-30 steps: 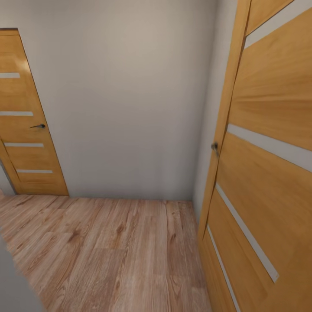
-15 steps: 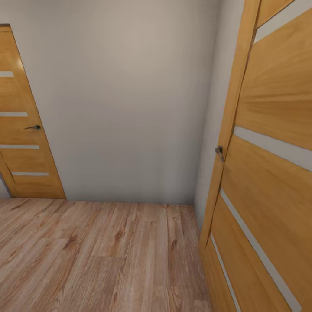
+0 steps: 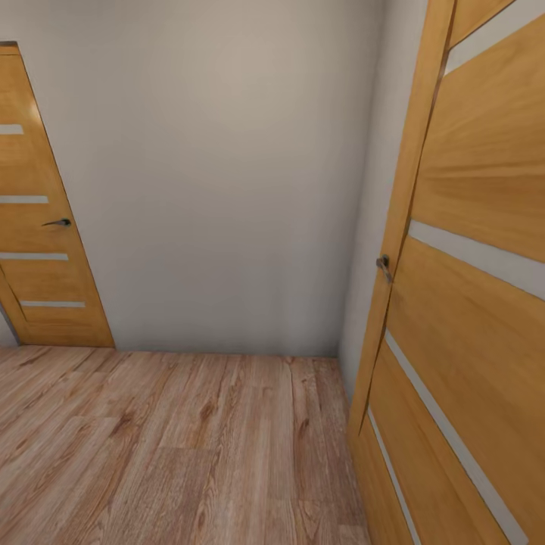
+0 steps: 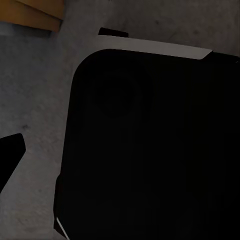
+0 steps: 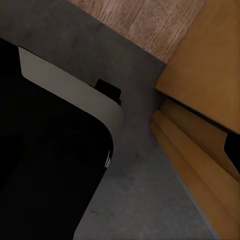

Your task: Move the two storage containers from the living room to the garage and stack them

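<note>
The two storage containers are out of view. Ahead in the head view lies a light wood plank floor (image 3: 189, 439) that ends at a plain grey wall (image 3: 227, 189). Both wrist views look down at my black base (image 4: 150, 150) standing on the floor (image 4: 35, 100), dark grey speckled concrete (image 5: 135, 190). A dark finger tip (image 4: 10, 150) pokes in at the edge of the left wrist view, and a dark sliver (image 5: 232, 145) at the edge of the right wrist view. Neither view lets me judge the jaws.
An orange wooden door (image 3: 469, 318) stands open close on my right, its handle (image 3: 384, 265) at mid height. A second orange door (image 3: 38, 265) is shut at the far left. By my base, the concrete meets wood planks (image 5: 145, 20) beside an orange door panel (image 5: 205, 70).
The head camera moved slightly forward one second ago, pushing both doors outward in the picture. Over the last half second nothing has shifted.
</note>
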### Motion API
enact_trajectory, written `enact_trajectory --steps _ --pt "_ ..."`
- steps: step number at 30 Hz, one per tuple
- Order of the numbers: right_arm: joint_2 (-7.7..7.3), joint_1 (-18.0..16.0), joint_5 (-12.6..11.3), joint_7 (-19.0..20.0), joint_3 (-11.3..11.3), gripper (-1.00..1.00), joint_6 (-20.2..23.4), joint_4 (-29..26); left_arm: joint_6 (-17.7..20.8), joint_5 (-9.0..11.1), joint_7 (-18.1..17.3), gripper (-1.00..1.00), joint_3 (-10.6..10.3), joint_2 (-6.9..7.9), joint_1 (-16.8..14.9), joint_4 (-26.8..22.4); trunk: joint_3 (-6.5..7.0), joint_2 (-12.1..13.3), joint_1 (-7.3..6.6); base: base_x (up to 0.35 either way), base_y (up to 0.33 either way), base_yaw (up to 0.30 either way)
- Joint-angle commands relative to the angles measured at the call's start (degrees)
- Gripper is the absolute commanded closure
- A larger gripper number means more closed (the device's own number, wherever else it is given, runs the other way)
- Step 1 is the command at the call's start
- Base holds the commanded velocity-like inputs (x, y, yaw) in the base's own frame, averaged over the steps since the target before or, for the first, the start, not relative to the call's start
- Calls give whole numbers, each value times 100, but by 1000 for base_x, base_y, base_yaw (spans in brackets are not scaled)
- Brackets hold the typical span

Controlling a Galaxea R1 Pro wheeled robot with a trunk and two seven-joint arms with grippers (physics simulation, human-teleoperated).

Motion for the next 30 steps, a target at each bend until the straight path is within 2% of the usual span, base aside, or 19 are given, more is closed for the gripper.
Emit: enact_trajectory --steps 1,15,30 --pt "0 -8 32 11 -14 -100 -36 19 -7 34 3 -100 3 -1 -1 -2 -5 -3 0 0 0 0" --pt "-6 -8 32 11 -15 -100 -36 19 -7 30 3 -100 3 -3 -1 -2 -5 -3 0 0 0 180" --pt "-3 -8 40 11 -7 -100 -49 19 -7 27 3 -100 -2 -18 -1 -2 -5 -3 0 0 0 15"
